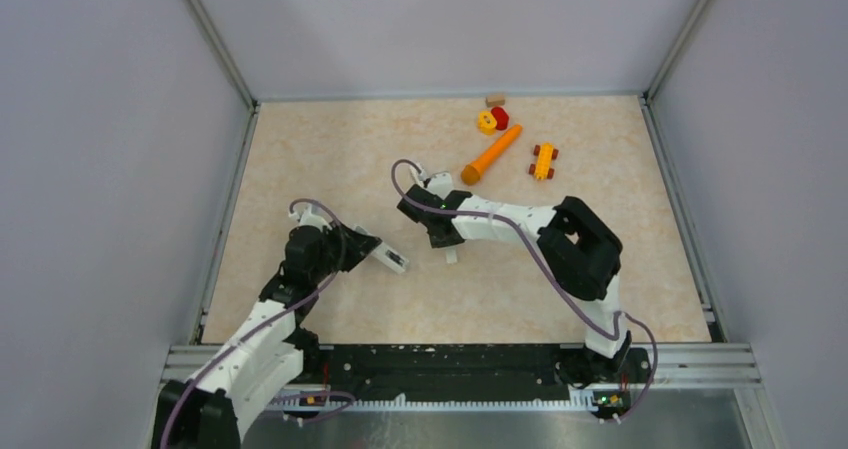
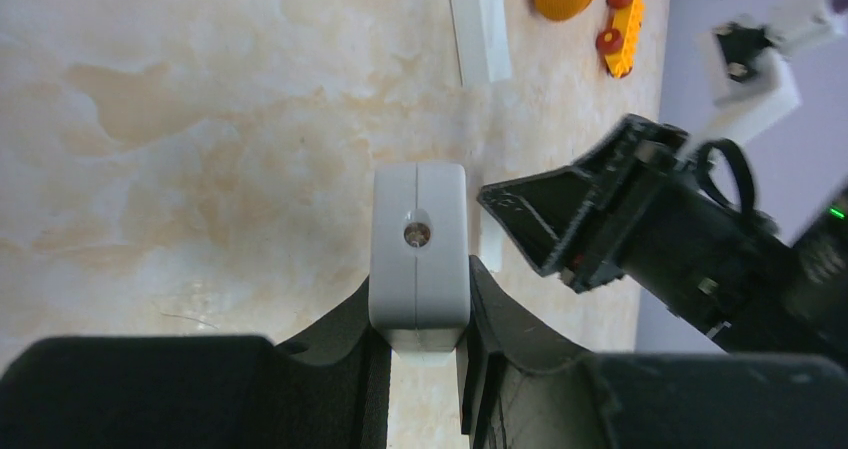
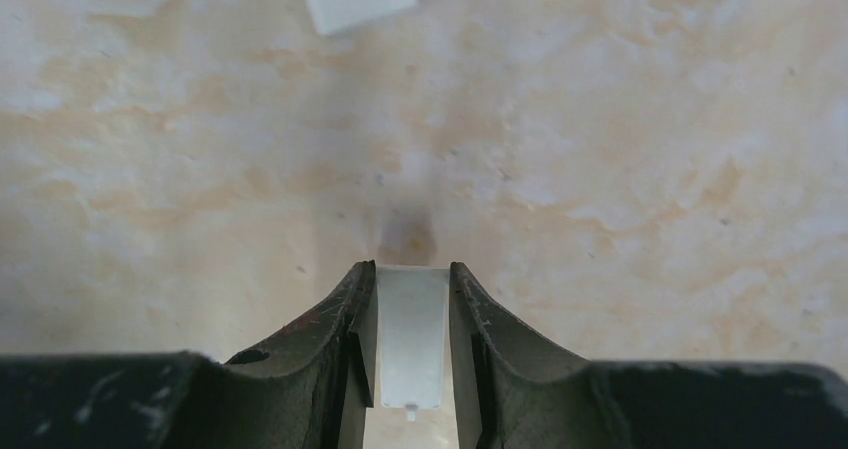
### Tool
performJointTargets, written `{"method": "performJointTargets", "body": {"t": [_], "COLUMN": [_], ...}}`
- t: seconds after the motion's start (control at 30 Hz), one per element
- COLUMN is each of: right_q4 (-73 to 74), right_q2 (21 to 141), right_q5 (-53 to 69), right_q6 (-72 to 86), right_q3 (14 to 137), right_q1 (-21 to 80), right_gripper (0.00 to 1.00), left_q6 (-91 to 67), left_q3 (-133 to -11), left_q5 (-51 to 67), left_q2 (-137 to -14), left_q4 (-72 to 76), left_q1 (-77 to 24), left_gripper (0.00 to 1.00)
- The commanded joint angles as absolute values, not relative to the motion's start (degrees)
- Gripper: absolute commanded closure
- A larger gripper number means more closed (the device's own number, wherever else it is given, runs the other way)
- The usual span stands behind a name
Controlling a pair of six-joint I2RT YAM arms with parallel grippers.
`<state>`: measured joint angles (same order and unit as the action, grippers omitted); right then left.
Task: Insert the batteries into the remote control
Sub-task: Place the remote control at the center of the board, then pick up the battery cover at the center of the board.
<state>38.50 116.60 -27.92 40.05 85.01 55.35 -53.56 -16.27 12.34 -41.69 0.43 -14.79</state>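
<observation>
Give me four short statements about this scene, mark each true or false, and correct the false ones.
1. The left gripper is shut on the white bar-shaped remote control. True.
2. The right gripper is open and empty. False: the right gripper is shut on a thin, pale flat plastic piece.
3. The orange carrot toy lies on the beige marbled table. True.
4. In the top view, the yellow toy car with red wheels lies left of the carrot. False: the car lies to the carrot's right, apart from it.
</observation>
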Motion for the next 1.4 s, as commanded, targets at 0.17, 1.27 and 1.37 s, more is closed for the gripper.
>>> {"method": "performJointTargets", "body": {"t": [0.17, 1.27, 1.37], "right_q4": [34.59, 27.36, 27.28], "right_q2": [98.26, 92.72, 92.64], "right_q5": [-28.87, -23.83, -23.34], "right_q6": [39.55, 40.1, 40.23], "right_q3": [68.06, 60.77, 60.8], "right_q1": [53.91, 50.85, 50.74], "right_gripper": [0.7, 0.7, 0.7], "left_q6": [-68.5, -87.65, -86.5], "left_q3": [-12.92, -10.15, -9.75], "left_q5": [8.77, -20.44, -20.36], "left_q2": [-63.5, -63.74, -59.16], "left_q4": [34.54, 15.94, 12.06], "left_q1": [-26.69, -45.2, -45.45], "left_gripper": [1.0, 0.35, 0.3]}}
